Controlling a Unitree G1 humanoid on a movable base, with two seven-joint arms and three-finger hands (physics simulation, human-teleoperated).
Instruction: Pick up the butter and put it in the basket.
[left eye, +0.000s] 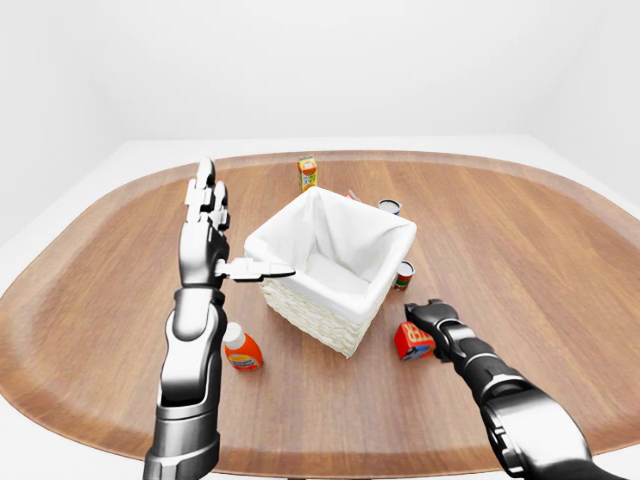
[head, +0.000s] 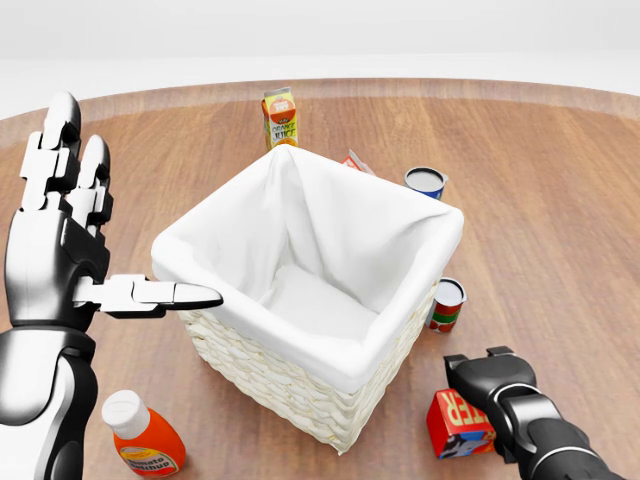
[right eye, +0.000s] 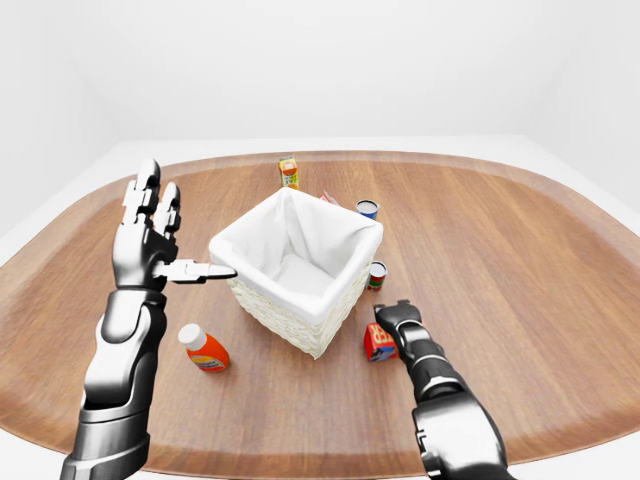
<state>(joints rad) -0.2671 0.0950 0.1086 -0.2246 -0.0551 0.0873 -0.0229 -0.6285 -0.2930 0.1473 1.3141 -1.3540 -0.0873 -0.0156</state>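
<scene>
The butter (head: 458, 424) is a small red box on the wooden table, just below and right of the basket in the head view. The white cloth-lined wicker basket (head: 270, 380) stands at the table's middle and holds nothing that I can see. My right hand (head: 485, 375) rests against the butter's upper right side. Its fingers are hidden behind its dark back, so its grip is unclear. My left hand (head: 100, 240) is raised left of the basket, open, with fingers pointing up and the thumb reaching towards the basket's rim.
An orange bottle (head: 143, 438) lies at the lower left of the basket. A juice carton (head: 281, 117), a blue can (head: 425, 182) and a small pack (head: 355, 161) stand above it. A red-green can (head: 446, 304) stands right of it, close above the butter.
</scene>
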